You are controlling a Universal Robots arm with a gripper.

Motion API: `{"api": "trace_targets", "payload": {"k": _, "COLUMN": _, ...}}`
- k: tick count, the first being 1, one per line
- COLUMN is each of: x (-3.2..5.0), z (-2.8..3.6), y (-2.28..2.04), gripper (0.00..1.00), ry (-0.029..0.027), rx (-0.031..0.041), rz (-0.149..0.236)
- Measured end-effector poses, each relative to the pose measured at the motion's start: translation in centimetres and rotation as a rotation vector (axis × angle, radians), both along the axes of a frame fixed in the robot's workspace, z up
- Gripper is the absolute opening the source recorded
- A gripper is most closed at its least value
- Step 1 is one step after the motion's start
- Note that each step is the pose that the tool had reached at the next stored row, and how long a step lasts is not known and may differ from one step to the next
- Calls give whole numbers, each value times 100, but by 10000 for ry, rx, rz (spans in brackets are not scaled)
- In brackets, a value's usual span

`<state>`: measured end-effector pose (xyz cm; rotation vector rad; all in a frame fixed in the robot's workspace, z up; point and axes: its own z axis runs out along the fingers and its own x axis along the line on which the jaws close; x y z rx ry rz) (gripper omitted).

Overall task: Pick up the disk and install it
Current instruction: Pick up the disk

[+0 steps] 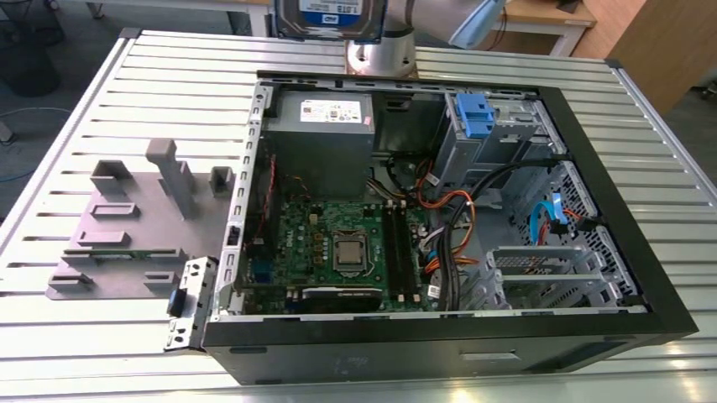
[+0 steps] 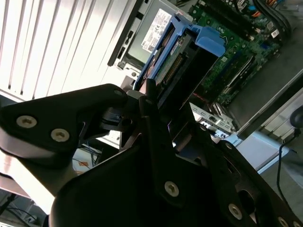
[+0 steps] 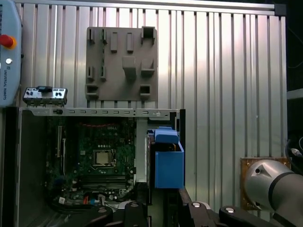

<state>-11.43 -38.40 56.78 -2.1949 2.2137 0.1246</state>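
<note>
Evidently the disk [image 1: 331, 15] was held aloft, clear of the table [image 1: 168, 84]. In the exterior view it was seen at the far edge of the scene, above the arm's base [image 1: 381, 54] and beyond the open computer case [image 1: 627, 210], with its white-and-blue label turned toward the camera. It was not touching the case or anything inside it.

In the second wrist view the gripper [image 2: 142, 101] was found clamped on the disk [image 2: 175, 66]. Its black fingers [image 2: 156, 142] were pressed against the two sides of the blue carrier frame, and the drive's green circuit board and connector edge were exposed between them. In the first wrist view the disk [image 3: 168, 165] was presented edge-on as a block of blue plastic, seen in front of the case's side wall, with the gripper [image 3: 161, 208] just behind it.

Inside the case, the motherboard [image 1: 336, 243] was laid flat on the floor, with the power supply [image 1: 325, 126] beyond it toward the far wall. A narrower blue bracket [image 1: 475, 117] was seated in the bay at the far corner on the exterior view's right. Orange and black cables [image 1: 448, 210] were strung between that bay and the motherboard.

A grey slotted stand [image 1: 134, 218] was set on the table beside the case, on the exterior view's left. It was well apart from the disk, and its slots were unoccupied.
</note>
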Motion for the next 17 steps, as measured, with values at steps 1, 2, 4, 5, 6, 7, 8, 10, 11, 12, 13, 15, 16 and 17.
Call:
{"api": "trace_targets", "payload": {"k": 1, "x": 45, "z": -4, "y": 0, "gripper": 35, "ry": 1, "rx": 1, "rz": -1}}
{"api": "trace_targets", "payload": {"k": 2, "x": 90, "z": -8, "y": 0, "gripper": 35, "ry": 4, "rx": 0, "rz": -1}}
{"api": "trace_targets", "payload": {"k": 4, "x": 179, "z": -15, "y": 1, "gripper": 35, "ry": 5, "rx": 0, "rz": -1}}
{"api": "trace_targets", "payload": {"k": 5, "x": 226, "z": -19, "y": 1, "gripper": 35, "ry": 7, "rx": -1, "rz": -1}}
{"api": "trace_targets", "payload": {"k": 6, "x": 268, "z": -23, "y": 1, "gripper": 35, "ry": 7, "rx": -1, "rz": 0}}
{"api": "trace_targets", "payload": {"k": 7, "x": 309, "z": -26, "y": 1, "gripper": 35, "ry": 8, "rx": 0, "rz": -1}}
{"api": "trace_targets", "payload": {"k": 8, "x": 406, "z": -34, "y": 1, "gripper": 35, "ry": 10, "rx": -1, "rz": 1}}
{"api": "trace_targets", "payload": {"k": 10, "x": 495, "z": -42, "y": 2, "gripper": 35, "ry": 12, "rx": 0, "rz": -1}}
{"api": "trace_targets", "payload": {"k": 11, "x": 538, "z": -45, "y": 2, "gripper": 35, "ry": 12, "rx": 0, "rz": 0}}
{"api": "trace_targets", "payload": {"k": 12, "x": 581, "z": -49, "y": 2, "gripper": 35, "ry": 14, "rx": 0, "rz": -1}}
{"api": "trace_targets", "payload": {"k": 13, "x": 623, "z": -52, "y": 2, "gripper": 35, "ry": 15, "rx": 0, "rz": -1}}
{"api": "trace_targets", "payload": {"k": 15, "x": 698, "z": -58, "y": 3, "gripper": 35, "ry": 15, "rx": 0, "rz": -1}}
{"api": "trace_targets", "payload": {"k": 16, "x": 721, "z": -60, "y": 3, "gripper": 35, "ry": 16, "rx": -1, "rz": -1}}
{"api": "trace_targets", "payload": {"k": 17, "x": 738, "z": -62, "y": 2, "gripper": 35, "ry": 15, "rx": 1, "rz": -1}}
